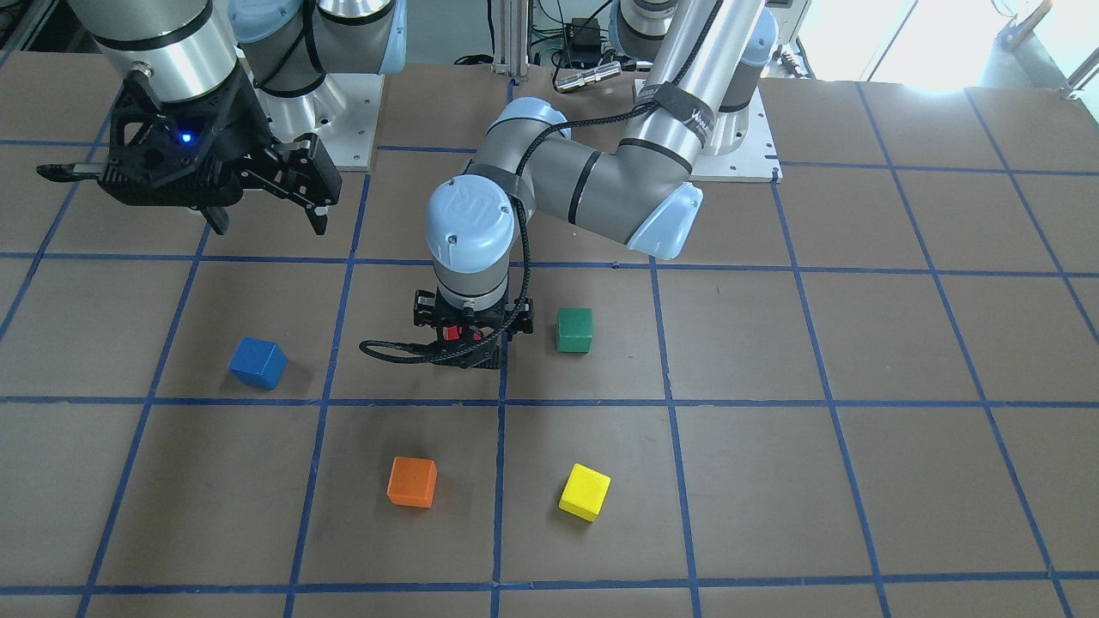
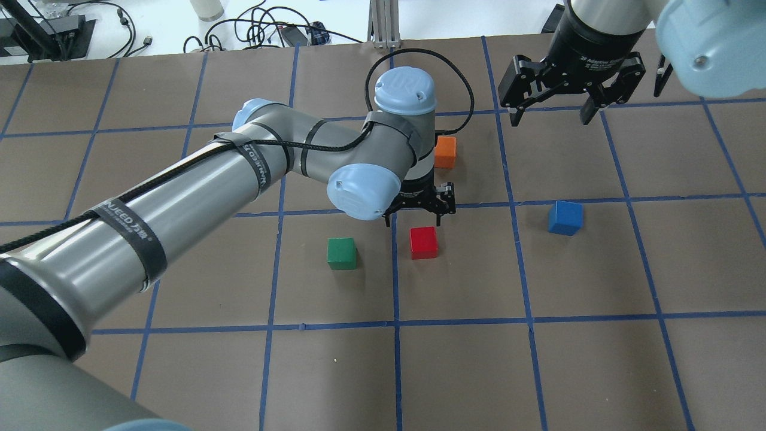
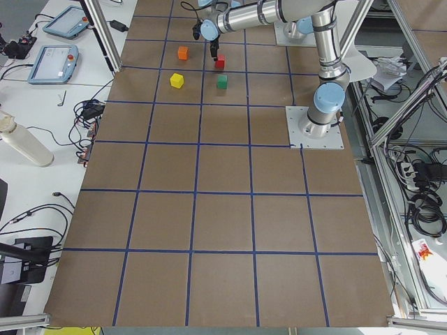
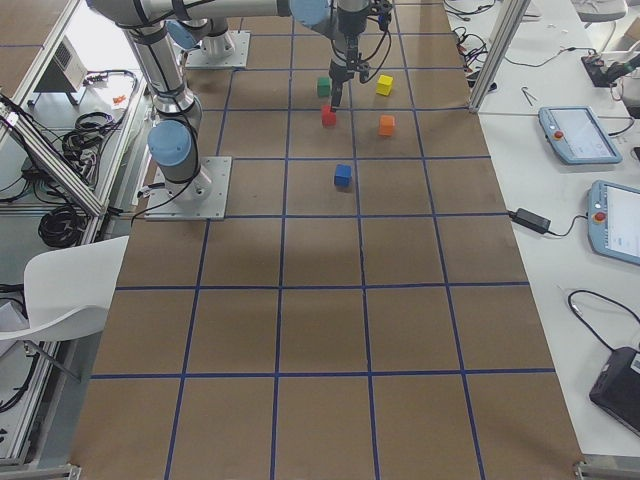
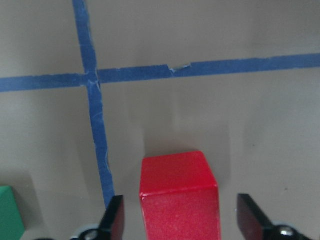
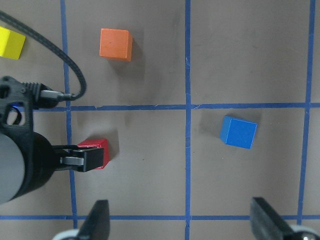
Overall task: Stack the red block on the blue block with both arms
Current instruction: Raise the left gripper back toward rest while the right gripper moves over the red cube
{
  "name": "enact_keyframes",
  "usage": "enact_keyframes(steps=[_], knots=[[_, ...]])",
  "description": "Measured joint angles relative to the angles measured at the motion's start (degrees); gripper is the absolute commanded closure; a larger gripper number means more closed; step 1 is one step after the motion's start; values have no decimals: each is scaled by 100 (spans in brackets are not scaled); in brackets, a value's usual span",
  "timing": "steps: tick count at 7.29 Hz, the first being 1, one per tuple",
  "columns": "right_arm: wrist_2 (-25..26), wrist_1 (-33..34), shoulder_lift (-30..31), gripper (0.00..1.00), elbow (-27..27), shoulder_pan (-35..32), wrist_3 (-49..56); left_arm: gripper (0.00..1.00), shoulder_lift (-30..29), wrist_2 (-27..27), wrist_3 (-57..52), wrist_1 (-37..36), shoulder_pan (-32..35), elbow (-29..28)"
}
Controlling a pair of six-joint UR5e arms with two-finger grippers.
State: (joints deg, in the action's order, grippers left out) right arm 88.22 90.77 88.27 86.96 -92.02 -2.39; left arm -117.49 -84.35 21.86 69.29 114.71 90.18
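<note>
The red block [image 2: 423, 242] sits on the brown table just right of a blue tape line. My left gripper [image 2: 419, 211] hangs straight over it, open. In the left wrist view the red block [image 5: 179, 200] lies between the two fingertips [image 5: 116, 220] with a gap on each side. In the front view only a bit of red [image 1: 452, 332] shows under the left gripper [image 1: 464, 339]. The blue block [image 2: 565, 217] sits alone one square to the right and also shows in the right wrist view [image 6: 238, 132]. My right gripper [image 2: 550, 111] is open and empty, high above the table beyond the blue block.
A green block [image 2: 342, 253] lies left of the red one. An orange block [image 2: 445, 151] lies just beyond the left wrist. A yellow block [image 1: 585, 492] sits beside the orange block [image 1: 412, 481] on the far side. The left forearm [image 2: 197, 185] spans the table's left half.
</note>
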Motion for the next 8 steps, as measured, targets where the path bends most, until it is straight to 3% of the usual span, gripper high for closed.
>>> enact_keyframes(steps=[5,8], knots=[[-78,247,-47,0,623,-330,-449,0,1431,-188,-1849,1443,-1698,-35],[-53,1618,-436,0,1523,-1137,-1219,0,2197,-208,-2514,1825,-2420,-76]])
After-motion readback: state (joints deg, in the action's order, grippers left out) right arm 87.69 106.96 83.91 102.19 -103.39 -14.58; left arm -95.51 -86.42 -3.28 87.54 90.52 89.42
